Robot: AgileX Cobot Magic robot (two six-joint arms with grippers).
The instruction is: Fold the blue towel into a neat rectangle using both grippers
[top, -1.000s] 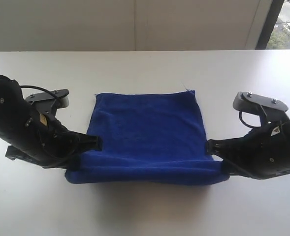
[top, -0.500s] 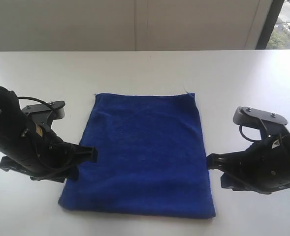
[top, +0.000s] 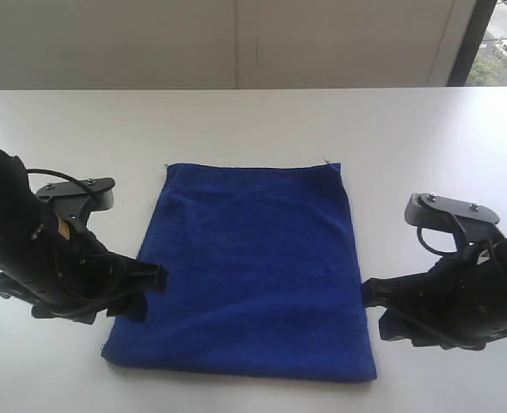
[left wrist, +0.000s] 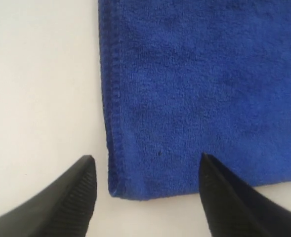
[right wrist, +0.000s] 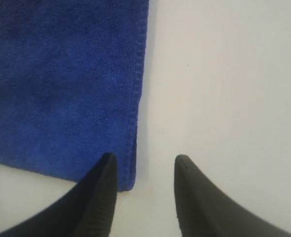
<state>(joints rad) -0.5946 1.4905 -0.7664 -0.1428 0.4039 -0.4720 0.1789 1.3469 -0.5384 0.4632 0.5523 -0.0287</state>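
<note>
The blue towel (top: 253,267) lies flat on the white table (top: 253,120) as a doubled rectangle, its near edge by the table's front. My left gripper (top: 154,277) sits at the towel's near left corner, open, with that corner (left wrist: 120,185) between its spread black fingers (left wrist: 81,192) and free of both. My right gripper (top: 369,299) is at the near right corner, open; one finger (right wrist: 103,187) overlaps the towel's hem (right wrist: 133,163), the other stands over bare table. Neither holds the cloth.
Bare white tabletop surrounds the towel on all sides. A pale wall runs behind the table's far edge, with a window strip (top: 503,39) at the back right. Both bulky black arm bodies rest low beside the towel's long sides.
Both grippers were shut on the towel's near edge, held raised. They opened and let go; the edge now lies flat, nearer the front. Both arms drew slightly toward the front.
</note>
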